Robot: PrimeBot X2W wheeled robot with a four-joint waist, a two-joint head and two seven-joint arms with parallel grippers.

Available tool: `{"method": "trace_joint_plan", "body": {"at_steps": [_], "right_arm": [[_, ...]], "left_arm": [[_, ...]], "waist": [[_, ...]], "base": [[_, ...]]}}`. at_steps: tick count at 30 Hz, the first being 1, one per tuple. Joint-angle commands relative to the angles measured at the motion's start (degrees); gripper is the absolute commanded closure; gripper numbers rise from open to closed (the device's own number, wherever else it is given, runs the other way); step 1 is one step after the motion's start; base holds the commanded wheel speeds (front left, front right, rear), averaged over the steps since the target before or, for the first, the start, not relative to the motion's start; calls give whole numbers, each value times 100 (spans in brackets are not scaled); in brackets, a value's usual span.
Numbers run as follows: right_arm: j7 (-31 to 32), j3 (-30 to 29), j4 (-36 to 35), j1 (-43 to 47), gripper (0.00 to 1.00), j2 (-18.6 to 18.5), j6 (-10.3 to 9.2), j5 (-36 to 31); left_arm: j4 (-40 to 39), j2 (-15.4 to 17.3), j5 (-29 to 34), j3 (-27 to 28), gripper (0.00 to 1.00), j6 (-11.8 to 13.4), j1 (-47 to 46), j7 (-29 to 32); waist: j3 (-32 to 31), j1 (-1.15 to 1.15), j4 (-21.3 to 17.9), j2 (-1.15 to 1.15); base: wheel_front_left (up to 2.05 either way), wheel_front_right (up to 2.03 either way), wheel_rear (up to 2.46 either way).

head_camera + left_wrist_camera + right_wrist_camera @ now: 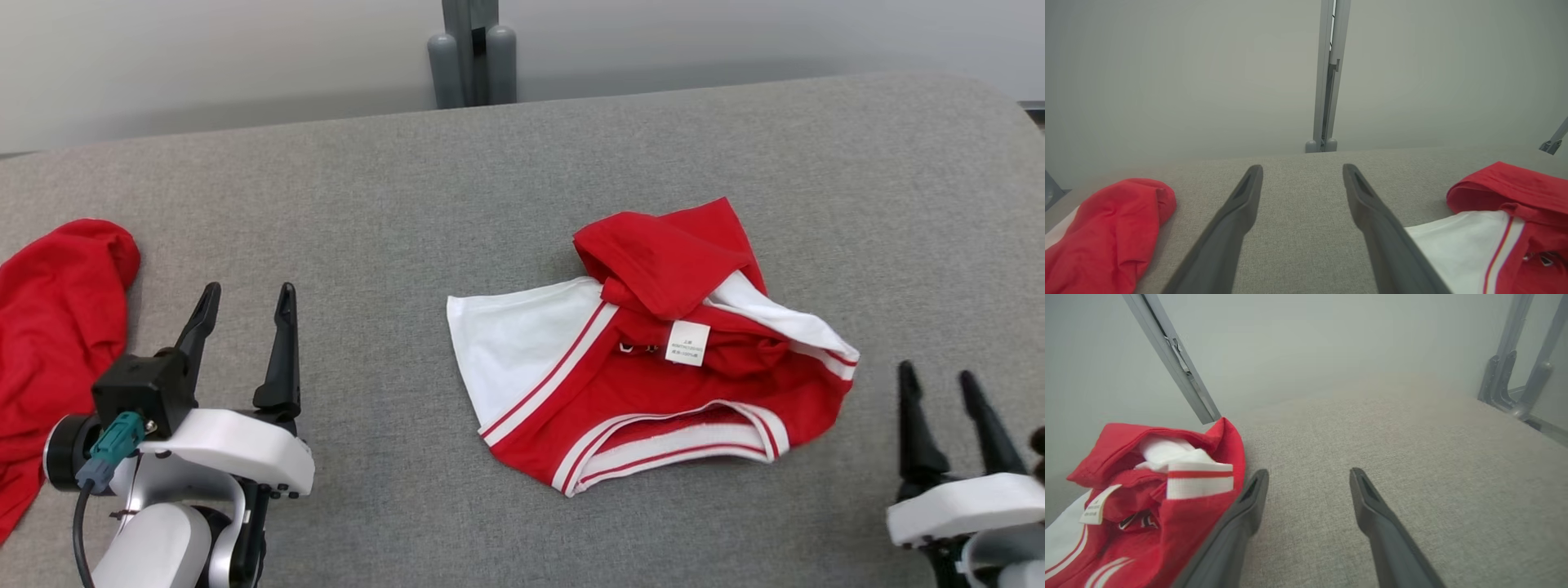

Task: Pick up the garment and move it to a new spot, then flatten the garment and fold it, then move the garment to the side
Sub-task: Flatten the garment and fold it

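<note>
- Garment (653, 359): red with white panels, lying crumpled on the grey table (490, 180), a little off the head view's centre toward 4 o'clock.
- White panel spreads flat on its 9 o'clock side. A red flap is folded over at 12 o'clock. The striped white-and-red band runs along the 6 o'clock edge.
- White label (687, 341) faces up near the garment's middle. The print is too small to read.
- Left gripper (249, 287): at 8 o'clock in the head view, fingers spread wide, nothing between them. Well apart from the garment.
- Left wrist view: the gripper (1302, 167) points across bare table. The garment (1506, 228) sits at 4 o'clock, its white edge just beside the right-hand finger (1372, 212). They do not touch.
- Right gripper (936, 371): at 4 o'clock in the head view, fingers wide, holding nothing, near the garment's 3 o'clock edge but apart from it.
- Right wrist view: the gripper (1309, 471) is over bare table, with the garment (1147, 506) heaped at 8 o'clock against the left-hand finger (1241, 514). Label (1094, 508) visible.
- Second red cloth (57, 327): bunched at 9 o'clock on the table's edge, beside the left gripper. It lies at 8 o'clock in the left wrist view (1106, 232).
- Grey post (472, 53) stands behind the table at 12 o'clock, against a pale wall (204, 57).
</note>
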Motion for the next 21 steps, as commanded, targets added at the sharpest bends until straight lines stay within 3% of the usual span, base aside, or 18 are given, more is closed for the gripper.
{"method": "trace_joint_plan", "body": {"at_steps": [1, 8, 14, 21], "right_arm": [[-92, -129, -112, 17, 0, -26, 3, -47], [-162, -437, -1056, -117, 0, -19, 3, -379], [204, 288, -1800, 32, 0, -20, 3, -559], [593, 911, -2026, 433, 0, -26, 2, -636]], "left_arm": [[-30, 65, -6, 32, 0, 29, 71, 6], [-98, 129, -54, 109, 0, 116, 168, 17], [-137, 142, -55, 111, 0, 179, 292, -8], [-156, 110, -50, 54, 0, 210, 418, -38]], "waist": [[-49, 0, -42, 0], [-198, 0, -100, 0], [-366, 0, -20, 0], [-506, 0, 113, 0]], "base": [[0, 0, 0], [0, 0, 0], [0, 0, 0], [0, 0, 0]]}}
